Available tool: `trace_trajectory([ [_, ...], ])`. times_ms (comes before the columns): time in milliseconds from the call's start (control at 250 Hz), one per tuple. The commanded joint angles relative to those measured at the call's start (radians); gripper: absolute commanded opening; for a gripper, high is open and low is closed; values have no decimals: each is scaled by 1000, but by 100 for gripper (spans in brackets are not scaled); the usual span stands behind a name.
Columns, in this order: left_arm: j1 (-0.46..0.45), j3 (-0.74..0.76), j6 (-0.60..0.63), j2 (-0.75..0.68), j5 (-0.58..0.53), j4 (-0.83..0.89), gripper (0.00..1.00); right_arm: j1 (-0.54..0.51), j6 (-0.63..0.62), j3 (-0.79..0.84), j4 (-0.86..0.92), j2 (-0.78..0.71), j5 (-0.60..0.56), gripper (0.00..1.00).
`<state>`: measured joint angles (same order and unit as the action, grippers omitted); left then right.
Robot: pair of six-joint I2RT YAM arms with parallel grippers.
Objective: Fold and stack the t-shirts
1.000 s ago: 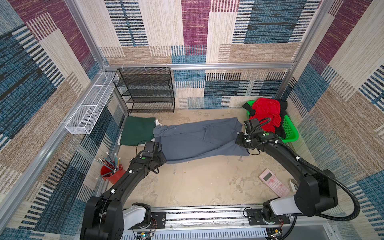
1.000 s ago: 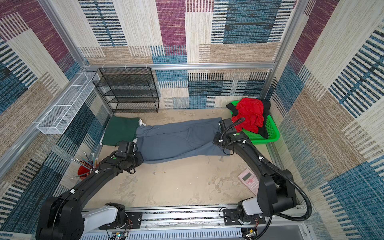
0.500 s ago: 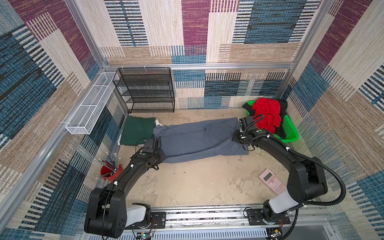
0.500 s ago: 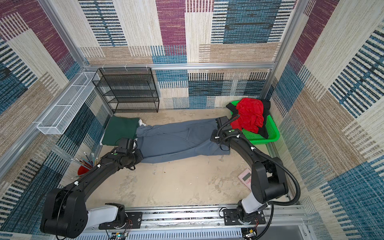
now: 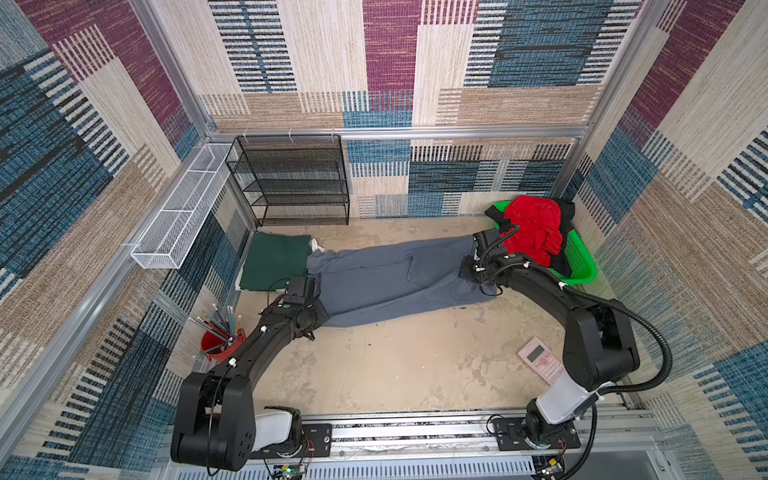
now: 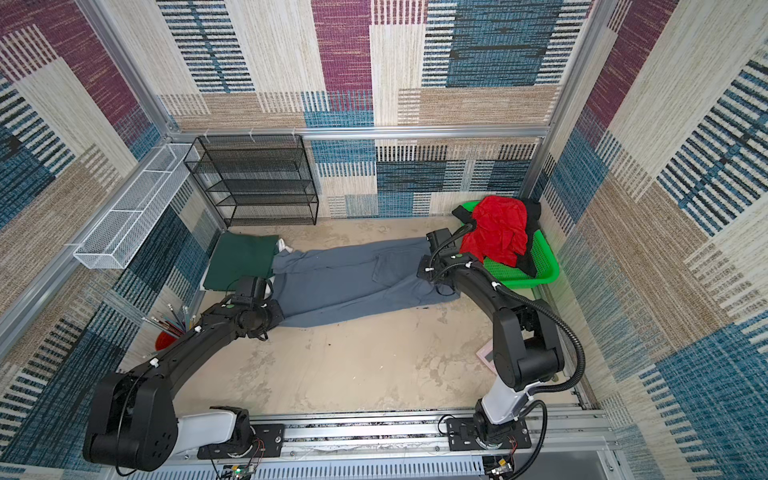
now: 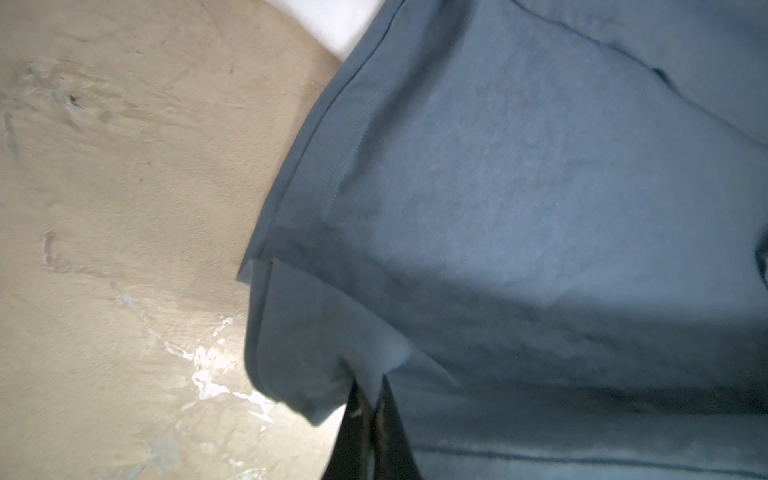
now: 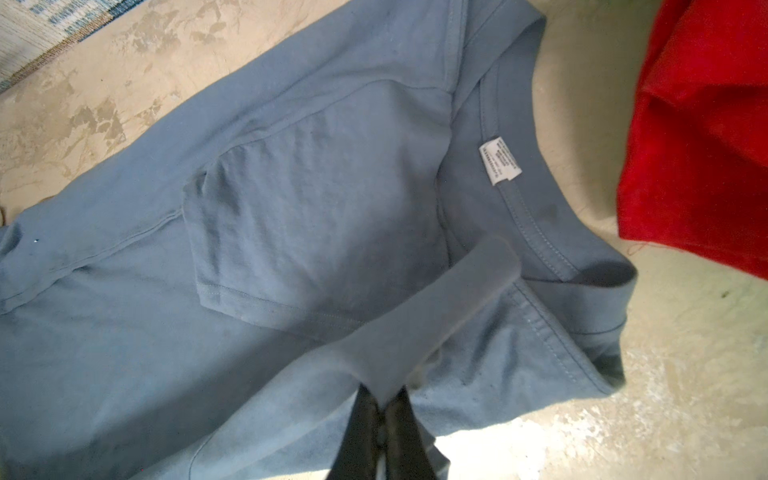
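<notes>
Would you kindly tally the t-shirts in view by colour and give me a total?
Slate grey cloth t-shirt, partly folded: 1
Dark green cloth t-shirt, folded: 1
White cloth t-shirt, only an edge showing: 1
Bright red cloth t-shirt, in the green plastic mesh basket: 1
Black cloth t-shirt, also in it: 1
Total: 5

My cell: blue, maroon and beige patchwork panels point(image 5: 386, 62) enclose the scuffed table point(image 5: 395, 361). A black mesh shelf point(image 5: 291, 183) stands at the back, near a white wire basket point(image 5: 183, 210).
</notes>
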<state>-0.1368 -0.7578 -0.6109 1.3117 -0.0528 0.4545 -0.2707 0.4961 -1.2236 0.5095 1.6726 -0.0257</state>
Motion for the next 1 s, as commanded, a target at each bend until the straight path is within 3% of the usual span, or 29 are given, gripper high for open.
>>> trace_trajectory([
  [0,8,-34,36,29,-25,-6,0,-1,-3,1,-43,5,-3,0],
  [352,40,-132,56,182,-14,-37,0,-1,-2,-31,-35,53,5,0],
  [492,43,-173,73,212,-68,-35,42,-1,-12,-55,-26,71,10,0],
  [548,43,-182,84,210,-84,-39,54,0,-14,-63,-18,79,4,0],
  [616,43,-186,97,198,-108,-46,65,-1,-14,-68,-14,85,-2,0],
  [764,42,-181,131,144,-121,-57,70,0,-11,-76,-7,93,2,5],
  [792,42,-177,134,132,-117,-61,70,-1,-11,-77,-4,93,-1,10],
  [820,40,-172,135,117,-108,-61,71,-1,-11,-78,-2,92,-4,21],
  [900,36,-152,135,79,-64,-79,73,-1,-12,-80,10,81,-18,76],
  [940,31,-139,131,57,-41,-89,73,-1,-12,-76,13,71,-26,87],
  [996,21,-122,122,29,-19,-100,73,-1,-9,-61,13,45,-35,94],
])
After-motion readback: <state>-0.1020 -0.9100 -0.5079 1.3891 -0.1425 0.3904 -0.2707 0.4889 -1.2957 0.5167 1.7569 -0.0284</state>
